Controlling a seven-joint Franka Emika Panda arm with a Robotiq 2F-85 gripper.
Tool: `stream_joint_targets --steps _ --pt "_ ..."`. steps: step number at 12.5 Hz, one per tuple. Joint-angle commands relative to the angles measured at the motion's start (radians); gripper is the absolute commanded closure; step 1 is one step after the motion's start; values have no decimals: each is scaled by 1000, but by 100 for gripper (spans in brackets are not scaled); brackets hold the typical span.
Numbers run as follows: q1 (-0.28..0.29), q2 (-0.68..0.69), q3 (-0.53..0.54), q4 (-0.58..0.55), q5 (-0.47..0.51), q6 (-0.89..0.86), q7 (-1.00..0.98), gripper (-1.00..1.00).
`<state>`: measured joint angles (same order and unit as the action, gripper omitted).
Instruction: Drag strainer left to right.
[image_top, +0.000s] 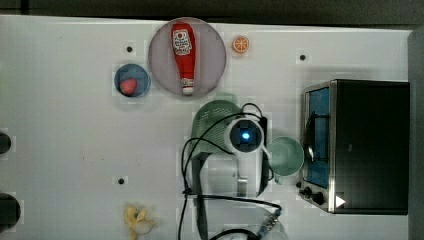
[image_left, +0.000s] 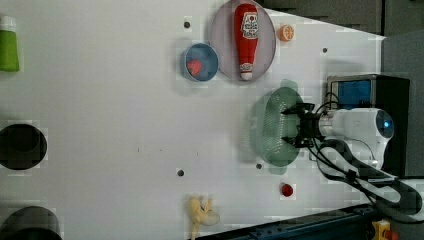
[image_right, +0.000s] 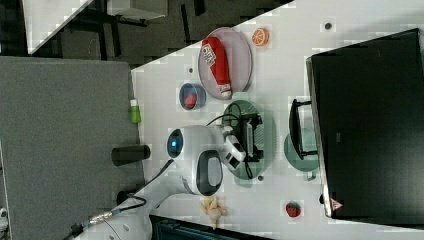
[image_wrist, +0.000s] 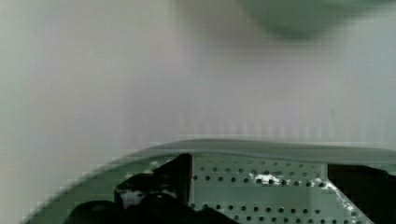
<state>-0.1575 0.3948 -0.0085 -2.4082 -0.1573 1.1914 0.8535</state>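
The strainer (image_top: 210, 122) is a pale-green perforated oval lying near the middle of the white table, to the top view's left of the cup. It also appears in the left view (image_left: 267, 135) and the right view (image_right: 267, 132). My gripper (image_left: 286, 127) points down into the strainer's bowl with its black fingers spread open and nothing between them. In the wrist view the gripper (image_wrist: 259, 200) hangs just over the dotted floor, one finger (image_wrist: 159, 184) close to the strainer's rim (image_wrist: 280, 148). From above, the arm's wrist (image_top: 245, 136) covers part of the strainer.
A mint-green cup (image_top: 285, 156) stands between the strainer and a toaster oven (image_top: 360, 145). Behind the strainer are a plate (image_top: 212, 67) with a ketchup bottle (image_top: 184, 52), a blue bowl (image_top: 132, 81) and an orange slice (image_top: 240, 44). A banana (image_top: 137, 220) and a strawberry (image_left: 286, 190) lie near the front.
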Motion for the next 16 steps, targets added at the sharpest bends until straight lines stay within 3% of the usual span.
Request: stream_joint_targets --steps 1,5,9,12,16 --pt "-6 -16 -19 4 -13 8 -65 -100" --pt "-11 -16 -36 9 -13 9 -106 -100" --pt "-11 -77 13 22 -13 -43 -249 -100" --pt "-11 -211 72 56 -11 -252 -315 -100" --pt "-10 -397 131 187 13 -641 -406 -100"
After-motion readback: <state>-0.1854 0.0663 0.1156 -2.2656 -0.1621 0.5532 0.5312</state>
